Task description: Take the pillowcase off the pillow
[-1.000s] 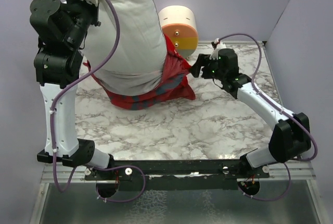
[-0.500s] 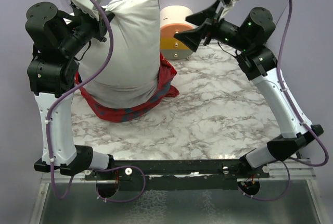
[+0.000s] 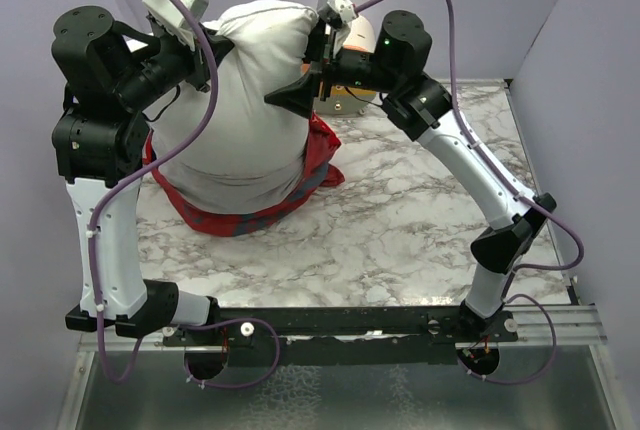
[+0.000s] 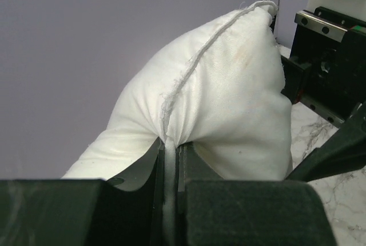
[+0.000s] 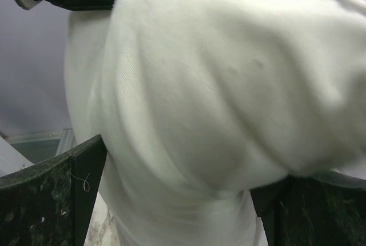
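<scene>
The white pillow (image 3: pixel 245 100) hangs upright with its lower end on the table. My left gripper (image 3: pixel 207 48) is shut on the pillow's seamed top edge; in the left wrist view the seam (image 4: pixel 170 143) is pinched between the jaws. The red pillowcase (image 3: pixel 255 212) is bunched around the pillow's lower end, with a fold at the right (image 3: pixel 322 150). My right gripper (image 3: pixel 296 96) is wide open against the pillow's upper right side. In the right wrist view the pillow (image 5: pixel 217 97) fills the gap between the spread fingers (image 5: pixel 57 200).
A cream-and-orange cylinder (image 3: pixel 362 26) stands at the back, mostly hidden behind my right arm. The marble table (image 3: pixel 400 220) is bounded by purple walls at the back and sides. My right arm spans from front right to back centre.
My right gripper has left the pillowcase near the table, risen, opened and swung left to the pillow's upper right side. My left gripper still holds the pillow up.
</scene>
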Controlling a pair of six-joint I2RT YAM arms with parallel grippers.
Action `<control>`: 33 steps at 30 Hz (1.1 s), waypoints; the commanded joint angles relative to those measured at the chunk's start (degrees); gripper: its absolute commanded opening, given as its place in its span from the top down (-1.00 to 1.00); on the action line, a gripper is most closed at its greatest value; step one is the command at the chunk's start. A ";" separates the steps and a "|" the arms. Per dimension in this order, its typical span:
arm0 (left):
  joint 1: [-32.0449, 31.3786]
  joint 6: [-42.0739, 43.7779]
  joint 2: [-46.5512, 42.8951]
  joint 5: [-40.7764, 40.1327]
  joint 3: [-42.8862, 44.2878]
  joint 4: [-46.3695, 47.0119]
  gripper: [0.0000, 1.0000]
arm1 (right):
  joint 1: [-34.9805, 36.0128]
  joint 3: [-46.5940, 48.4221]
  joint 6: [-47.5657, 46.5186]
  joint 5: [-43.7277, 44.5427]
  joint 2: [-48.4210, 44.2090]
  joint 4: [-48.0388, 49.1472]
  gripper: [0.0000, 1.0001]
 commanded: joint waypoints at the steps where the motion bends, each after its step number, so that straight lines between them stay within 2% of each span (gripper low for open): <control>1: 0.10 -2.58 0.20 6.14 0.33 1.64 1.00 | 5.73 4.58 -5.32 2.29 3.19 -2.16 -0.99; 5: 0.01 -4.71 0.83 8.64 -0.49 2.12 1.00 | 8.69 4.26 -4.52 3.85 5.28 1.82 -0.99; 7: 0.01 -5.04 1.02 9.23 -0.65 2.08 1.00 | 9.02 3.45 -2.18 6.63 5.82 5.53 -0.76; 10: 0.01 -4.58 0.72 9.07 -0.79 2.04 1.00 | 9.02 0.54 1.17 12.02 5.28 11.64 -0.06; 13: -0.01 -2.99 0.07 7.82 -0.70 1.75 1.00 | 8.66 -1.80 2.22 18.35 3.79 15.17 0.91; 14: 0.01 -2.44 -0.18 6.91 -0.63 1.60 0.76 | 8.22 -3.17 3.07 21.23 2.87 15.83 0.98; 16: 0.01 0.11 -0.86 5.25 -0.05 0.10 -0.26 | 5.63 -6.96 6.51 22.33 0.62 18.80 0.99; 17: 0.01 1.27 -1.17 4.10 0.15 -0.80 -0.47 | 3.36 -9.52 9.35 21.93 -0.87 20.73 0.99; 18: -0.03 2.47 -1.65 2.45 0.00 -1.45 -0.54 | 0.80 -12.52 12.42 21.38 -2.39 23.23 0.98; 20: 0.01 5.16 -2.80 -0.90 -1.32 -2.96 -0.61 | -5.78 -20.71 19.71 19.48 -7.18 30.68 0.99; 23: -0.03 9.28 -4.92 -5.69 -5.79 -4.83 -0.64 | -13.06 -31.75 25.03 15.40 -11.94 41.26 0.99; 28: 0.01 13.39 -9.86 -10.29 -15.69 -4.58 -0.64 | -20.98 -43.13 29.10 7.43 -16.32 49.23 0.98; 33: 0.10 15.76 -15.24 -12.34 -28.69 -4.32 -0.60 | -25.79 -50.73 33.95 2.88 -18.21 55.10 0.99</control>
